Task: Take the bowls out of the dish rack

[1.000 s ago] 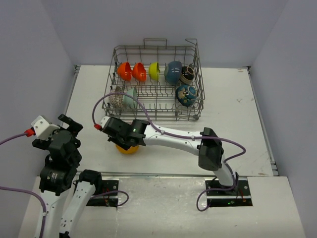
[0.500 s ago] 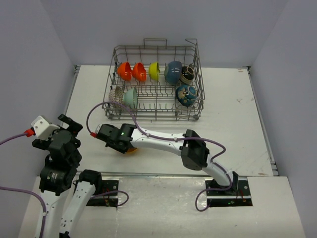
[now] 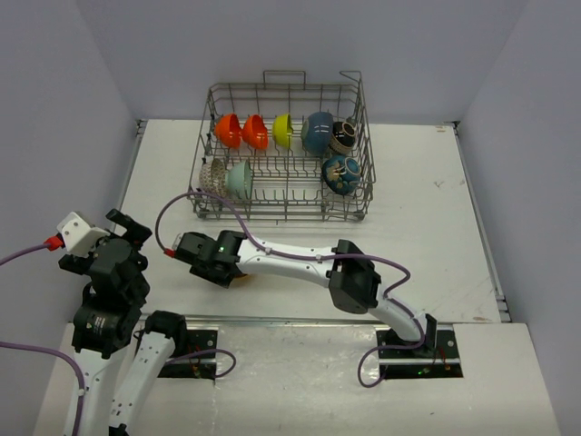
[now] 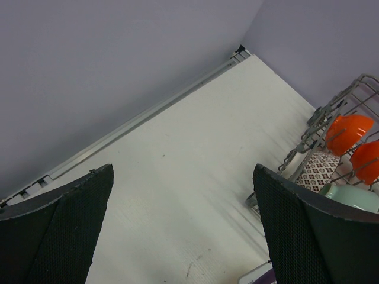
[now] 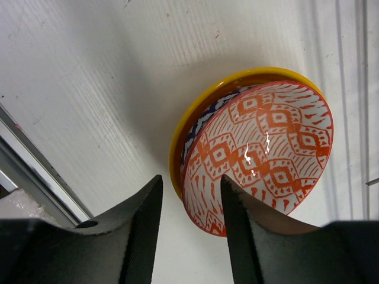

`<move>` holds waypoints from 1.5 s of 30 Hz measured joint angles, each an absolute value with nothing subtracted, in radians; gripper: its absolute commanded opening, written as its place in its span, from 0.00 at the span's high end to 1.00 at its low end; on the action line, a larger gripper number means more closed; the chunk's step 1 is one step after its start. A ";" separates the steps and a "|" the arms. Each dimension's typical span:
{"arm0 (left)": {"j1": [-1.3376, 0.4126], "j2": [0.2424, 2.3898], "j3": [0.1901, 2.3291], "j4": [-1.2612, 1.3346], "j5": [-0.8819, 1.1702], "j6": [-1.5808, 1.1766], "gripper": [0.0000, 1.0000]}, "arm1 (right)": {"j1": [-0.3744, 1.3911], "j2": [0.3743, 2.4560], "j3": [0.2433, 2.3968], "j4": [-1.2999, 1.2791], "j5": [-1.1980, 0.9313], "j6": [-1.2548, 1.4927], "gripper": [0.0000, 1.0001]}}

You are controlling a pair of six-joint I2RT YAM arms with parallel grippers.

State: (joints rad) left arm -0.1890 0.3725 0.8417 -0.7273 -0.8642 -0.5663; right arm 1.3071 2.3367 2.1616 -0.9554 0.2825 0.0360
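Top: right tool (image 3: 213,263) now further left and nearer vs 1 s ago, hiding most of small yellow ceramic bowl (image 3: 241,277) on table (image 3: 436,236). Grey wire dish rack (image 3: 286,87) unchanged.
Left wrist: left tool (image 4: 183,225) spread wide.
Right wrist: jaws parted, loose about rim of orange zigzag bowl (image 5: 260,148) nested in the yellow one.

Eight bowls (image 3: 317,133) are counted inside one dish rack (image 3: 290,207), and two nested bowls (image 5: 260,142) are counted on the one table (image 3: 427,209).

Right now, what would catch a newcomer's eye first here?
A red zigzag bowl nested in a yellow bowl on the white table, with the right gripper open at its rim. At the far side, the wire dish rack holds bright bowls on edge.
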 measured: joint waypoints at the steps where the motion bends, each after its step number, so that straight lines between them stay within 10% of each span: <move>1: -0.189 0.373 0.842 -0.727 -0.864 -0.566 0.00 | 1.309 2.337 2.162 -0.955 0.283 0.035 0.53; 6: -0.189 0.373 0.842 -0.727 -0.864 -0.566 0.00 | 1.318 2.337 2.162 -0.955 0.271 0.036 0.50; 14: -0.189 0.373 0.842 -0.727 -0.864 -0.566 0.00 | 1.319 2.316 2.149 -0.949 0.204 0.044 0.83; 23: -0.189 0.373 0.842 -0.727 -0.864 -0.566 0.00 | 1.313 2.315 2.123 -0.927 0.179 0.052 0.93; 39: -0.189 0.366 0.842 -0.727 -0.864 -0.566 0.00 | 1.297 2.317 2.119 -0.910 0.161 0.067 0.95; 45: -0.189 0.366 0.842 -0.727 -0.864 -0.566 0.00 | 1.293 2.318 2.102 -0.895 0.160 0.075 0.76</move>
